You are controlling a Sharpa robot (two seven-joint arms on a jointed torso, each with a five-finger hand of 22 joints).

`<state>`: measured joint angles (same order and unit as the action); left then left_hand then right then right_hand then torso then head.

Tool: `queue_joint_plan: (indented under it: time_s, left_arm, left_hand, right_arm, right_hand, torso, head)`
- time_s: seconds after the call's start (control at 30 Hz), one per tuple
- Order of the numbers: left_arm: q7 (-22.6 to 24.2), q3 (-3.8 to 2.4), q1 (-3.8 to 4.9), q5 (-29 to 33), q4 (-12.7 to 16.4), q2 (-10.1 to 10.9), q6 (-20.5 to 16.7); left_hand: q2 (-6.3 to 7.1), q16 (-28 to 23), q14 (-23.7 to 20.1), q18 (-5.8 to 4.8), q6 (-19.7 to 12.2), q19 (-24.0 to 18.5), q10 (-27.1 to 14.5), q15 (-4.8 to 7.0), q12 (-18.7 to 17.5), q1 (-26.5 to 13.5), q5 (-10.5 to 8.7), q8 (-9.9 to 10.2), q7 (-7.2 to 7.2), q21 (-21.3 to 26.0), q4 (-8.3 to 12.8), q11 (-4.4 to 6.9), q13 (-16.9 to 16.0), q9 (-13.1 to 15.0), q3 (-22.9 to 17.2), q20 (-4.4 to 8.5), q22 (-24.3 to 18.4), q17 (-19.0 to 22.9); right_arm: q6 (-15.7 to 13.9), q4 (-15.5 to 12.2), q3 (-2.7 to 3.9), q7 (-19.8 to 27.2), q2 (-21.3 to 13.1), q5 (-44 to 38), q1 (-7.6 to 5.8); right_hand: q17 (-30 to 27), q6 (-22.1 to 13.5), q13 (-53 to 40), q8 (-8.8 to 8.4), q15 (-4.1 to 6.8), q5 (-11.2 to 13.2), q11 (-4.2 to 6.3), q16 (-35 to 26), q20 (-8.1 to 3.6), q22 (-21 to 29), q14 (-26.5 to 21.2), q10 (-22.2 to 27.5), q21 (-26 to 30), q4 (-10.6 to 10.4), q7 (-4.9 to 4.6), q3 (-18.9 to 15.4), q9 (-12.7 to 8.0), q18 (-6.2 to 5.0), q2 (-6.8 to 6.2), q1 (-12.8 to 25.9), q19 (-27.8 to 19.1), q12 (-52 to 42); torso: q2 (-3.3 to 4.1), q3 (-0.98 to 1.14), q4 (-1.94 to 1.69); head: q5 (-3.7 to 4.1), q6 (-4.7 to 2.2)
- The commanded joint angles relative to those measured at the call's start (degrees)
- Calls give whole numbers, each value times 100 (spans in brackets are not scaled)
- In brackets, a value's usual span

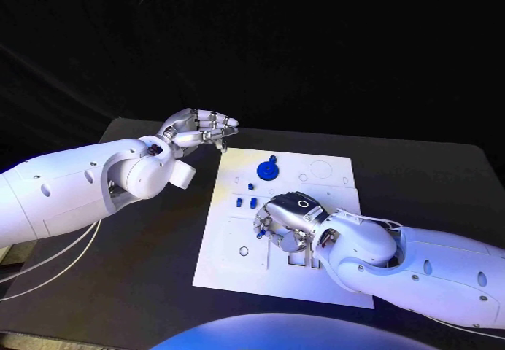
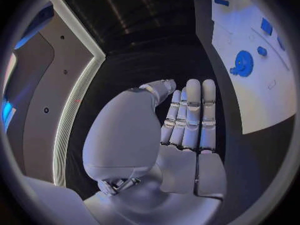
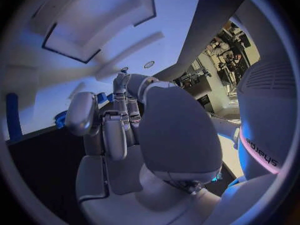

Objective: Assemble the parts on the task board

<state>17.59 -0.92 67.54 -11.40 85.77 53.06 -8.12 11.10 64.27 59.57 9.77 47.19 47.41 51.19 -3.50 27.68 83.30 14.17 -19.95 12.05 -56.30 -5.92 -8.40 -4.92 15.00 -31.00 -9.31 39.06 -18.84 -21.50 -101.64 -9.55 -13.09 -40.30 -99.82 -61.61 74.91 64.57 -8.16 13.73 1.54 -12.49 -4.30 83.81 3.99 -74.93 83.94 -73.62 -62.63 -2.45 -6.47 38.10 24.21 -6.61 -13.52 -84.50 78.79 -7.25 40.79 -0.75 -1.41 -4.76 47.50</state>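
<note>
The white board (image 1: 240, 271) is seen lying in the middle of the black table (image 1: 126, 299). A blue gear (image 1: 268, 170) lies flat near the board's far edge, and small blue parts (image 1: 247, 202) are set near the board's middle, just beside the right robot hand (image 1: 286, 220). That hand is held low over the board's middle with its fingers curled downward; a small blue part is held in them. The left robot hand (image 1: 197, 128) is raised beyond the board's far left corner, off the board, its fingers drawn together with nothing seen between them.
</note>
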Motion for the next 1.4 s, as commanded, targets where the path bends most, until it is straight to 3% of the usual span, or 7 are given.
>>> queue_joint_plan:
  time_s: [0.03,1.07,1.4]
  left_arm:
    - [10,-3,4,4,5,-12,99]
    - [-14,-2,4,4,-3,-14,106]
    - [-33,-2,4,4,-6,-15,124]
  left_hand:
    - [2,-18,0,78,-53,-28,-25,-29,18,-70,-18,-29,31,28,45,-3,6,-6,-2,7,-6,10]
    - [-1,-27,3,77,-85,-24,-63,-36,17,-77,-18,-34,41,35,57,-13,12,-8,-1,3,-12,14]
    - [-1,-29,3,77,-90,-24,-72,-37,16,-79,-19,-37,43,37,60,-15,14,-8,0,2,-13,14]
  right_arm:
    - [76,-14,-3,0,-3,-48,8]
    - [430,96,-15,-148,135,-45,23]
    - [514,143,-25,-181,161,19,34]
  right_hand:
    - [105,16,-9,10,20,-36,157,22,-5,-235,345,-175,26,10,-39,-10,10,91,10,60,-40,-27]
    - [92,-42,-27,-18,3,-30,137,21,9,-223,342,-126,88,58,-65,7,19,80,39,152,-71,15]
    - [74,-416,-76,-258,-65,-24,62,28,72,-225,336,4,157,205,-152,-26,-32,71,79,297,-102,78]
  torso:
    - [-2,0,1]
    - [4,-6,-4]
    - [-2,-6,-1]
  head:
    - [-6,0]
    - [12,5]
    - [14,20]
